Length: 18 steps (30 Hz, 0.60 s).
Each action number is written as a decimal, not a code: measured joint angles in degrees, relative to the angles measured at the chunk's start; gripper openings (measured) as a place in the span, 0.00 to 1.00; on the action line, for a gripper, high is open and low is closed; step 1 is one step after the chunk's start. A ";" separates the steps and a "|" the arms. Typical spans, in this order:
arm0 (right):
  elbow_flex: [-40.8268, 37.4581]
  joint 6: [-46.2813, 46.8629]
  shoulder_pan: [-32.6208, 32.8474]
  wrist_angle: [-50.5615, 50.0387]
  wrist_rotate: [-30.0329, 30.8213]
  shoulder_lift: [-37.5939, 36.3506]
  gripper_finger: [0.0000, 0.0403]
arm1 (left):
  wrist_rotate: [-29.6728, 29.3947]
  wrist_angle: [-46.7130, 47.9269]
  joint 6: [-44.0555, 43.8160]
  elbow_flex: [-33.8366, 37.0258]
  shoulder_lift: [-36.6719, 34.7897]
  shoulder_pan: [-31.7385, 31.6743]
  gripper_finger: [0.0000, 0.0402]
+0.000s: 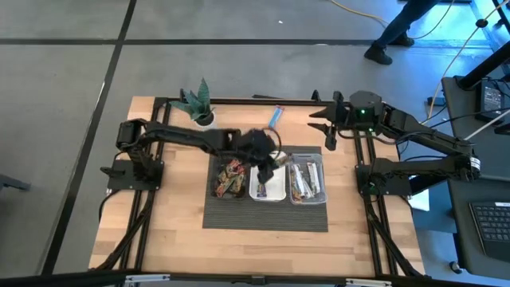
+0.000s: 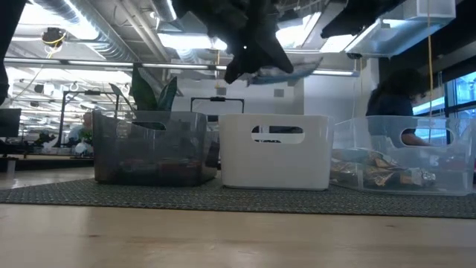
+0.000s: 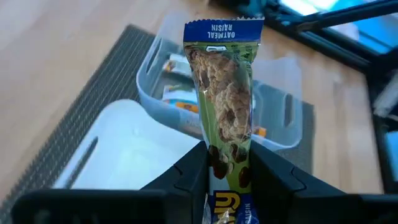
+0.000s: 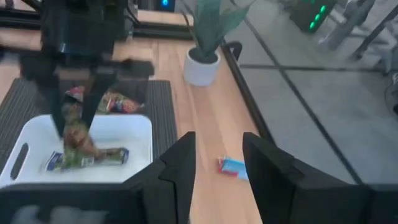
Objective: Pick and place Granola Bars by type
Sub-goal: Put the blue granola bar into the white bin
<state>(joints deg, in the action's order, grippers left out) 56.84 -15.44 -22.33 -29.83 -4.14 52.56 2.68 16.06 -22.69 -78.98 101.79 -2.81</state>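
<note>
Fingers of my left gripper point(image 3: 227, 171) pinch a light, crinkly, slippery granola bar point(image 3: 225, 93) by its body over the white tray point(image 1: 267, 191); my right gripper point(image 4: 217, 168) waits open.

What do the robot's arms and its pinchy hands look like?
Both arms are dark, nearly black, built from jointed links, with black cables trailing from their bases. The right arm shows a small green light near its wrist. The left gripper and the right gripper each have two chunky, angular black fingers with flat inner faces. No lettering is readable on them.
</note>
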 joint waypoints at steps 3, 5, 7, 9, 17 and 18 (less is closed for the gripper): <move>0.00 -0.87 0.00 1.55 0.02 0.00 0.34 | -3.45 0.92 -4.63 0.03 0.62 2.15 0.23; 0.00 -1.47 0.00 2.29 0.02 0.00 0.34 | -5.16 2.28 -10.68 -0.02 0.60 2.85 0.23; 0.00 -1.53 0.00 2.64 0.02 0.00 0.34 | -7.96 5.25 -17.74 -0.04 0.60 3.53 0.23; 0.00 -1.58 0.00 2.74 0.00 0.00 0.34 | -10.73 7.25 -24.28 -0.04 0.60 3.96 0.23; 0.00 -1.58 0.00 2.61 0.02 0.00 0.34 | -14.41 9.66 -38.99 -0.15 3.54 3.81 0.22; 0.00 -1.60 0.00 2.56 0.00 0.00 0.34 | -13.60 10.59 -39.63 -0.07 4.22 3.79 0.22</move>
<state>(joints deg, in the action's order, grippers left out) 56.84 -17.04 -22.33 -27.27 -4.14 52.56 -10.92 26.66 -62.31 -79.05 106.01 0.98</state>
